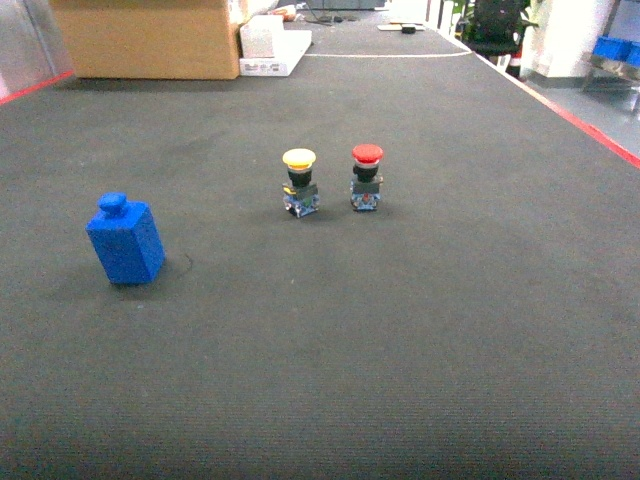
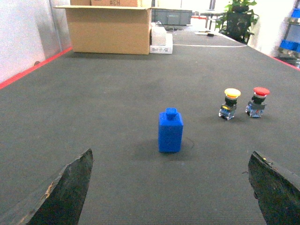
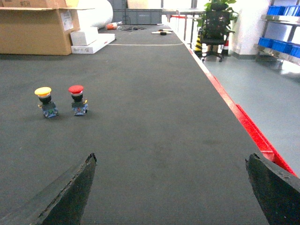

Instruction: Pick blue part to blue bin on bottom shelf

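The blue part (image 1: 125,240) is a small boxy block with a knob on top. It stands upright on the dark mat at the left, alone. In the left wrist view the blue part (image 2: 170,131) stands straight ahead of my left gripper (image 2: 171,154), which is open, its dark fingers (image 2: 65,192) wide apart and short of the block. My right gripper (image 3: 172,155) is open too, over bare mat with nothing between its fingers. Neither gripper shows in the head view. Blue crates (image 3: 280,44) sit on a far steel rack; I cannot tell which is the blue bin.
A yellow-capped push-button (image 1: 299,182) and a red-capped push-button (image 1: 366,177) stand side by side mid-mat, right of the blue part. A cardboard box (image 1: 145,38) and white boxes (image 1: 272,48) stand at the back left. A red strip (image 3: 243,117) marks the mat's right edge.
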